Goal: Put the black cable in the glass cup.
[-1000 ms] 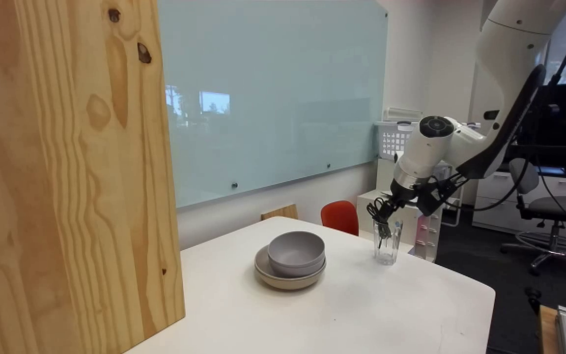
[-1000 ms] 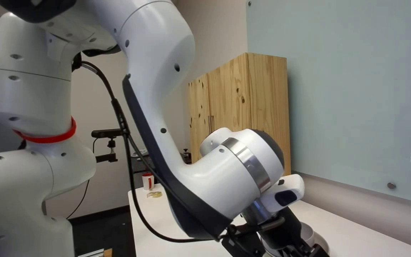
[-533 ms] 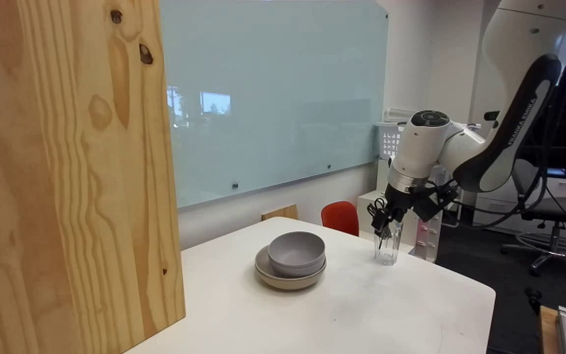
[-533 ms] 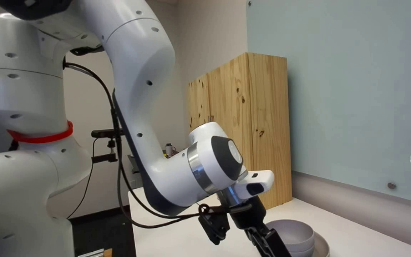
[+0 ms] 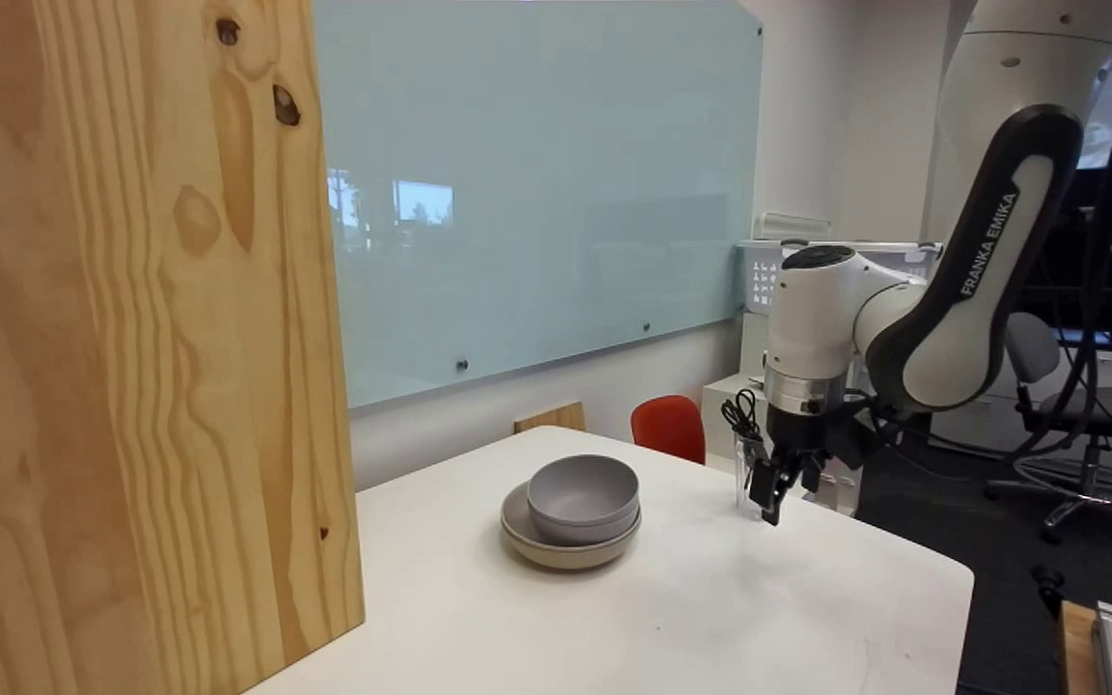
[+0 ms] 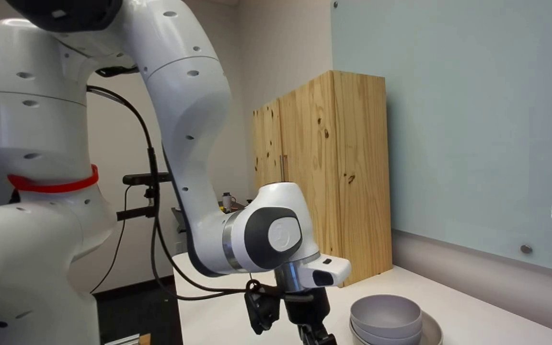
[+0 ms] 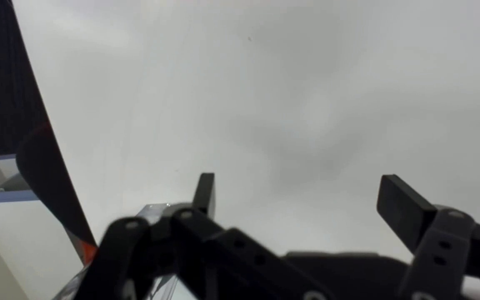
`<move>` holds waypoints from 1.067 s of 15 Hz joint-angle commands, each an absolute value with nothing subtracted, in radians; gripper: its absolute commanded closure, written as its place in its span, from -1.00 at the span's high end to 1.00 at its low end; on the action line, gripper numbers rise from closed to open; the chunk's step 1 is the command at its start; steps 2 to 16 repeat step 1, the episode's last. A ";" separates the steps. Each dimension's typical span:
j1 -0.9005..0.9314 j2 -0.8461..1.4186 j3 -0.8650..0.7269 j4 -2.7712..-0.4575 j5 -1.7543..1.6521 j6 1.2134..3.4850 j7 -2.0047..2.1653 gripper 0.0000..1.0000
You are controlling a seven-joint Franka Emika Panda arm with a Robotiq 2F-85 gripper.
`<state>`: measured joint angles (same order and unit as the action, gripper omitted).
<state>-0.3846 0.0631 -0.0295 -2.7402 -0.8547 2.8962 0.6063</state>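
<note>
The black cable point(image 5: 741, 413) sits in the glass cup point(image 5: 743, 497). Its loops stick up above the rim and its lower part hangs inside. The cup stands upright on the white table near its far right edge. My gripper point(image 5: 783, 494) is in front of the cup in that exterior view and hides part of it. In the wrist view my gripper point(image 7: 298, 183) is open, with only table surface between its fingertips. A bit of the cup point(image 7: 152, 210) shows at lower left behind one finger. In an exterior view the gripper point(image 6: 315, 335) is partly cut off at the bottom and the cup is out of view.
Stacked grey bowls point(image 5: 583, 492) stand on the table point(image 5: 691, 618); they also show in an exterior view point(image 6: 386, 314). A tall wooden cabinet point(image 5: 151, 347) stands at the side. A red chair point(image 5: 667, 425) and a white drawer unit are beyond the table edge.
My gripper has moved from the cup's rim, beside the cable, to lower in front of the cup, and the wrist has turned more upright. The cable and cup have stayed in place.
</note>
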 commanded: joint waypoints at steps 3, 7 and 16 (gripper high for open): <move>-0.390 0.063 -0.022 -2.744 -0.836 2.894 0.588 1.00; -0.390 0.063 -0.022 -2.744 -0.836 2.894 0.588 1.00; -0.390 0.063 -0.022 -2.744 -0.836 2.894 0.588 1.00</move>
